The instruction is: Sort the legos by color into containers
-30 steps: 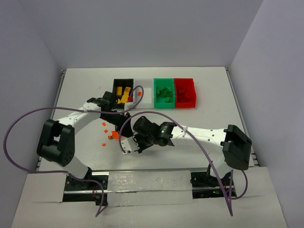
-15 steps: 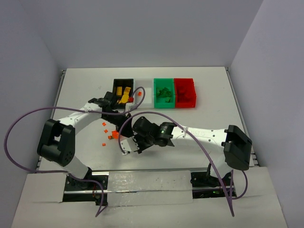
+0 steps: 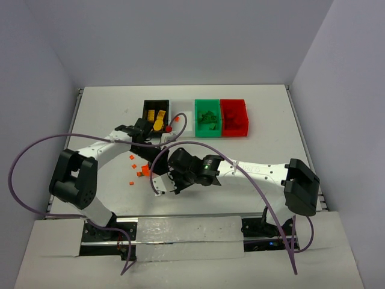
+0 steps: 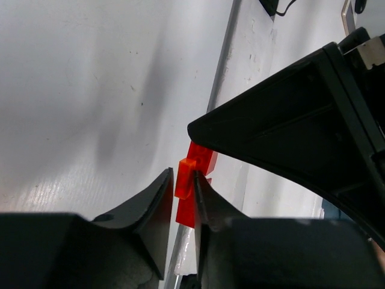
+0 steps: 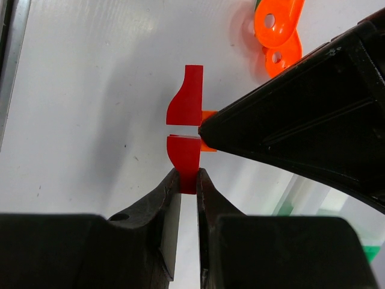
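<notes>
My left gripper (image 4: pixel 183 174) is shut on a small orange lego (image 4: pixel 184 180) with a red lego (image 4: pixel 203 158) right behind it. My right gripper (image 5: pixel 188 173) is shut on the lower end of a red lego (image 5: pixel 183 153). A second red piece (image 5: pixel 186 102) sits just above it, and a bit of the orange lego (image 5: pixel 209 114) shows at the left gripper's black finger (image 5: pixel 301 108). In the top view the two grippers meet near the table's middle left, side by side. The black (image 3: pixel 147 107), white (image 3: pixel 187 129), green (image 3: pixel 198 129) and red (image 3: pixel 240 133) bins stand in a row behind.
Several loose orange legos (image 3: pixel 139 174) lie on the table left of the grippers. Orange round pieces (image 5: pixel 278 21) lie near the held piece. Yellow legos (image 3: pixel 157 117) fill the black bin. A purple cable (image 3: pixel 36 150) loops over the left arm.
The left wrist has shifted slightly to the right, and its cable has swung with it. The right arm has barely moved.
</notes>
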